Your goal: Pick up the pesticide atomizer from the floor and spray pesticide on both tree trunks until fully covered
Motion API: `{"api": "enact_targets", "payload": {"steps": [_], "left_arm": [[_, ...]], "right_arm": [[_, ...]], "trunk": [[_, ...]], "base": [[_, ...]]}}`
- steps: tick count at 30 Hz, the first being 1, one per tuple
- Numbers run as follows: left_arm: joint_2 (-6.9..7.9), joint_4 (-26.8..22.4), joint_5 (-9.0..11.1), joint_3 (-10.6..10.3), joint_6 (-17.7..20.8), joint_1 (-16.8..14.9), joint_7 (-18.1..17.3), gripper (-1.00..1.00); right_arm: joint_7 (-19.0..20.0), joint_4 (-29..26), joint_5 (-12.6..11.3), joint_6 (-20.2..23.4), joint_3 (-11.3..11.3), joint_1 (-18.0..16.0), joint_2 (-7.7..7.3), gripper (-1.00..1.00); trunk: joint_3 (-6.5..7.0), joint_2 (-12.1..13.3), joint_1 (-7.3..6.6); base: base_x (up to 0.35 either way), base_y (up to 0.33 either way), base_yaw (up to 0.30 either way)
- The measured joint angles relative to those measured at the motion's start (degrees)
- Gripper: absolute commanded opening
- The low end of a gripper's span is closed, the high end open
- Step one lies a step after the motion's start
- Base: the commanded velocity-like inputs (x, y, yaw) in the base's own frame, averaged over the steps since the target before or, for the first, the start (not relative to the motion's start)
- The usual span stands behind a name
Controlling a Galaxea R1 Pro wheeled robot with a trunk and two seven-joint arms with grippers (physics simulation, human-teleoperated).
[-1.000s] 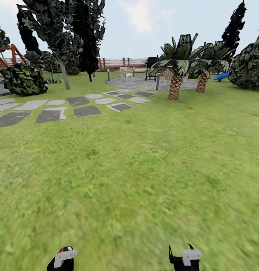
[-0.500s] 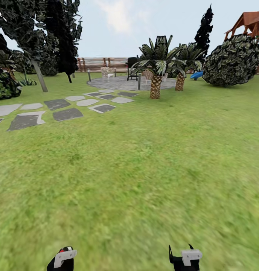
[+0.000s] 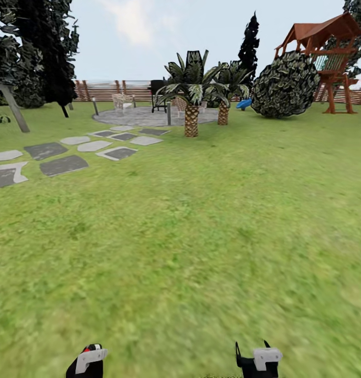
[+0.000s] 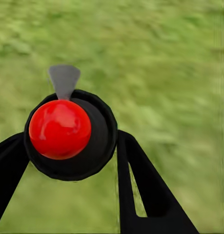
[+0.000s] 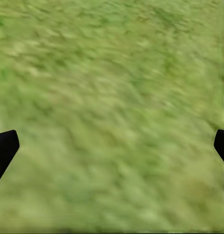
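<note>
The pesticide atomizer, a round black bottle with a red top, sits between the black fingers of my left gripper, which is shut on it. In the head view its red tip peeks out at my left gripper by the lower edge. My right gripper is open over grass, its fingertips far apart. One tree with a leaning grey-beige trunk stands far off at the left. The grey paved floor lies far ahead by the fence.
Lawn stretches all around me. Stepping stones lie ahead to the left. Two palms, a round bush and a wooden playset stand ahead to the right. A black-leaved tree and a grill are further back.
The whole view has swung to the right: the stones, palms and paving slid left in the picture and the playset came into sight. Both grippers keep their places.
</note>
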Motion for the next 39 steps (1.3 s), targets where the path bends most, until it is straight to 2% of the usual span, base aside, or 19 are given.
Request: {"api": "enact_targets", "payload": {"steps": [24, 33, 39], "left_arm": [[0.08, -0.10, 0.30, 0.13, -0.27, 0.00, -0.05, -1.00], [0.11, -0.08, -0.16, 0.05, -0.18, 0.00, -0.56, -1.00], [0.23, -0.08, 0.13, 0.14, -0.25, 0.00, -0.10, -1.00]], "right_arm": [[-0.05, 0.00, -0.02, 0.00, 0.00, 0.00, -0.03, 1.00], [-0.10, -0.17, -0.06, -0.01, -0.13, 0.00, -0.34, 1.00], [-0.06, -0.05, -0.16, 0.00, -0.08, 0.00, -0.04, 1.00]], "trunk": [[0.00, 0.00, 0.00], [0.00, 0.00, 0.00], [0.03, 0.00, 0.00]], "base": [[0.000, 0.000, -0.299], [0.000, 0.000, -0.043], [0.000, 0.000, -0.119]]}}
